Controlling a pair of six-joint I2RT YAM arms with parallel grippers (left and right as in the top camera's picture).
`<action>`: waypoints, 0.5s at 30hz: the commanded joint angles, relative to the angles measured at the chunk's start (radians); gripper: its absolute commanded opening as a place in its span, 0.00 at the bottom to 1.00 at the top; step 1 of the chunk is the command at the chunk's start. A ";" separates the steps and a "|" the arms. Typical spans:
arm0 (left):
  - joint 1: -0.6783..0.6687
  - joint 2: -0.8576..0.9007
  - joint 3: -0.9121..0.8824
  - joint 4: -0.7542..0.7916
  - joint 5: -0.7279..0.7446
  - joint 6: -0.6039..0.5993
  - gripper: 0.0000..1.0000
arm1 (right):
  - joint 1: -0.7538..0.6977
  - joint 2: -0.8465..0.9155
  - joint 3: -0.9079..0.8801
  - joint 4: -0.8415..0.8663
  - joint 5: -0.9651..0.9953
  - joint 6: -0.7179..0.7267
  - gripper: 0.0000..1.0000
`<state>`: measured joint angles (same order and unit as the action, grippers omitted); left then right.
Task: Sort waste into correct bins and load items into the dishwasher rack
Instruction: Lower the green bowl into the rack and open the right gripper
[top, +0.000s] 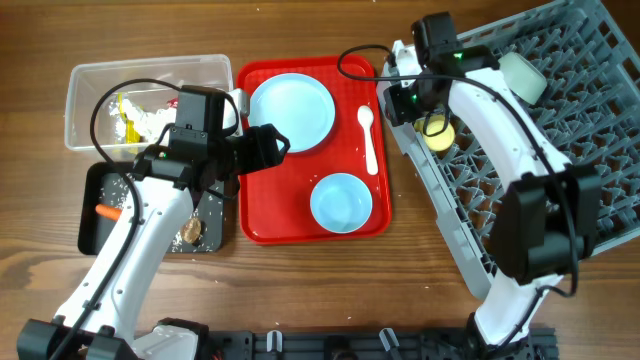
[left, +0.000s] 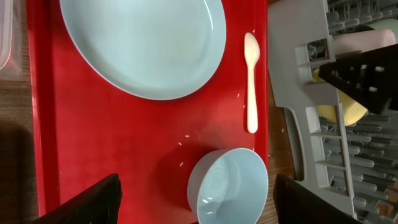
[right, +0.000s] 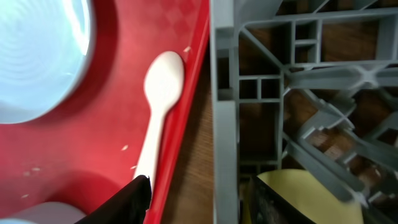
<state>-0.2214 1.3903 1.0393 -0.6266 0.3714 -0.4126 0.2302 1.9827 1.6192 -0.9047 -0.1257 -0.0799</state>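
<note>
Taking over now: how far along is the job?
Done: wrappers in the clear tub, carrot in the black tub, yellow cup in the rack. In hand: nothing surely; right tool at the cup, left tool open over the tray. Left: plate, bowl, spoon on the tray.

arm shells (top: 135, 240): white | joints (top: 545, 225): black | cables (top: 355, 55): black, looped | LED (top: 456, 55): green
</note>
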 joint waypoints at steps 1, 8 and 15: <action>0.006 0.007 0.019 0.001 -0.006 0.016 0.78 | 0.001 0.034 0.009 0.017 0.026 -0.031 0.40; 0.006 0.007 0.019 0.000 -0.006 0.016 0.78 | 0.001 0.035 0.009 0.093 0.026 -0.032 0.07; 0.006 0.007 0.019 -0.008 -0.006 0.016 0.78 | 0.001 0.035 0.009 0.235 0.081 -0.022 0.05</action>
<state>-0.2214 1.3903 1.0393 -0.6296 0.3714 -0.4126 0.2195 2.0155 1.6173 -0.7364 -0.0341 -0.1127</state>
